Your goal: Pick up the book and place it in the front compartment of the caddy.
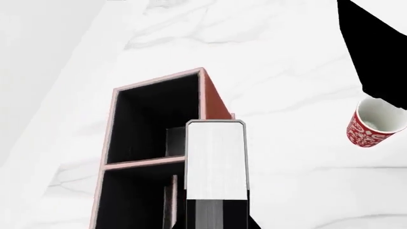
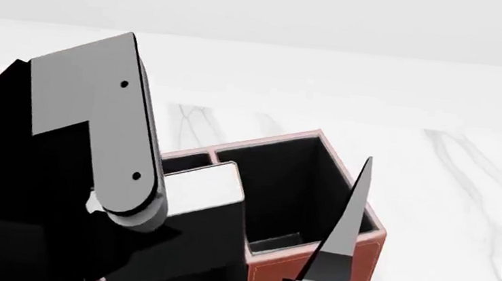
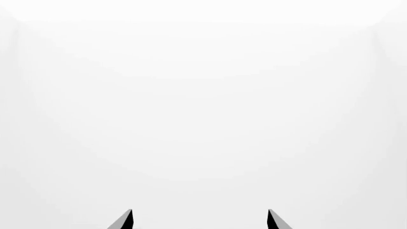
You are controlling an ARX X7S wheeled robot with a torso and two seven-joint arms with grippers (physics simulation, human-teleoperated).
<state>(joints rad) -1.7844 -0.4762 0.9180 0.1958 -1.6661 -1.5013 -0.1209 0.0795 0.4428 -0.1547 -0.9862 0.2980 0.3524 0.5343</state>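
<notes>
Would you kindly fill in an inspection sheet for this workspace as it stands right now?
Surface: white marble-look tabletop with grey veining.
Job's things: the book, white page edges showing, is held above the caddy, a reddish-brown organiser with black-lined cells and pale pink rims; it is not yet inside a cell.
Clutter: one red patterned mug with a white inside stands on the table apart from the caddy.
Claws: left claw is shut on the book; right claw is open and empty, with only its fingertips showing.
Cables: nothing seen.
Surroundings: plain pale wall beyond the table; nothing else seen.
</notes>
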